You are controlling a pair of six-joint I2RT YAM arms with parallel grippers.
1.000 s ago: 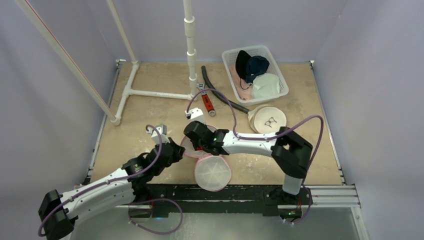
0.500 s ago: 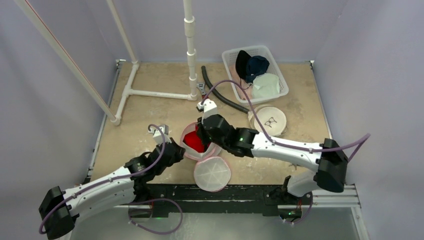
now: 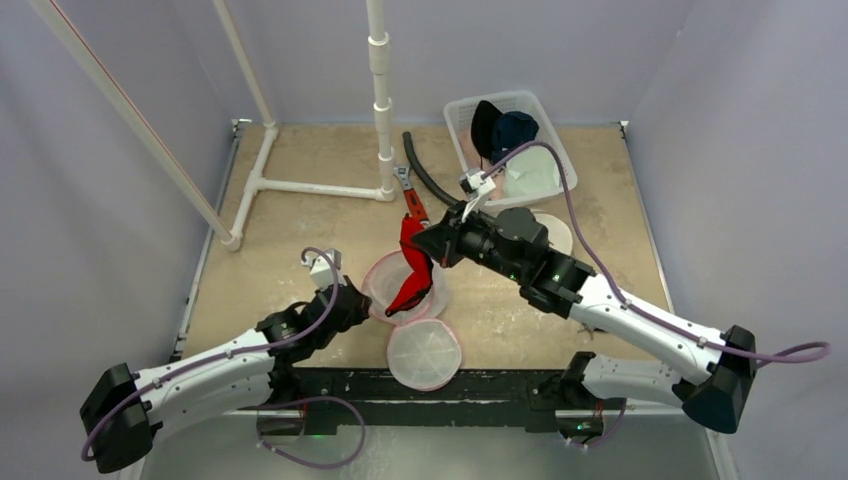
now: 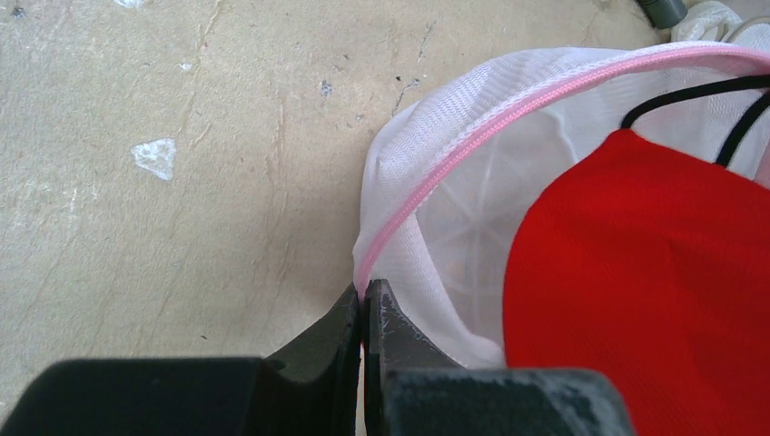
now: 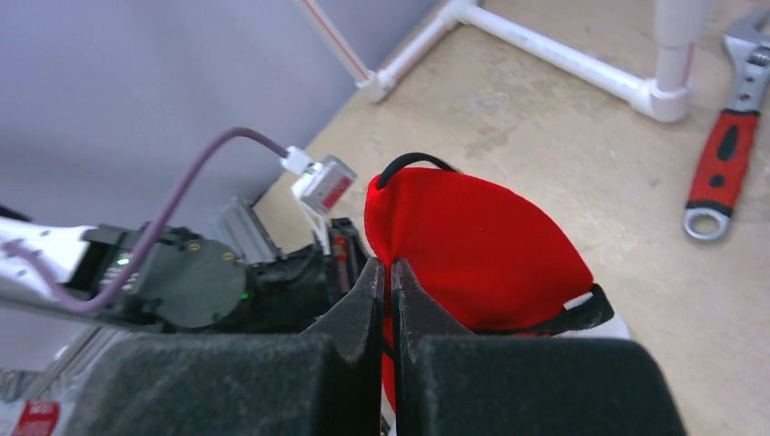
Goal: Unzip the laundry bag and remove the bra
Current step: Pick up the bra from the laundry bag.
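The laundry bag [image 3: 377,276] is a round white mesh case with a pink zipper [image 4: 508,113], lying open near the table's front; its lid [image 3: 425,350] lies flat beside it. My left gripper [image 3: 352,297] [image 4: 365,295] is shut on the bag's pink zipper edge at its left rim. A red bra [image 3: 410,272] [image 5: 472,245] [image 4: 654,282] with black straps hangs from my right gripper [image 3: 418,242] [image 5: 388,270], which is shut on its upper edge. The bra's lower end still dips into the bag.
A white basket [image 3: 457,111] of clothes stands at the back right. A red-handled wrench [image 3: 412,204] [image 5: 722,163], a black hose [image 3: 420,165] and a white pipe frame [image 3: 300,186] lie behind the bag. A round white case [image 3: 556,232] sits under the right arm.
My right gripper has risen and pulled back to the right, drawing the red bra up out of the bag. The left gripper has kept its hold on the bag's rim.
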